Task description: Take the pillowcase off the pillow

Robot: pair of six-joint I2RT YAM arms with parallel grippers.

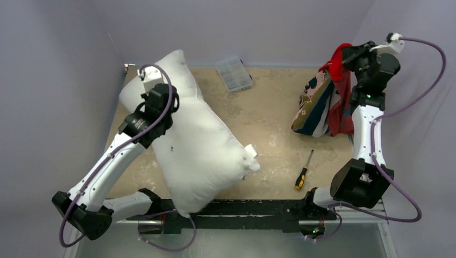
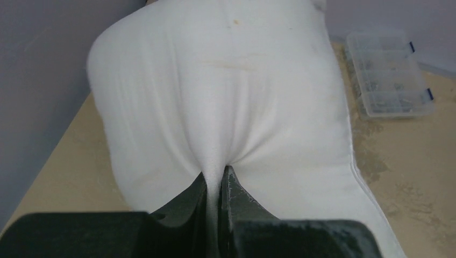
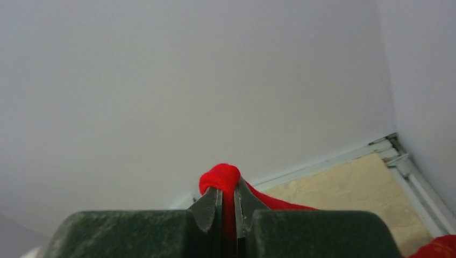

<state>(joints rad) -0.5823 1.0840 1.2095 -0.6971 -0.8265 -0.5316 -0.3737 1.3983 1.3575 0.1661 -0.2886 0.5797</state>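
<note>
The white pillow lies bare on the left half of the table, its far end raised. My left gripper is shut on a pinch of the pillow's fabric near that far end. The red printed pillowcase hangs off the pillow entirely, at the far right. My right gripper is shut on its red top edge and holds it up, with the lower folds bunched on the table.
A clear plastic parts box sits at the back centre, also in the left wrist view. A screwdriver with a yellow and black handle lies near the front right. Grey walls close in on the left, back and right.
</note>
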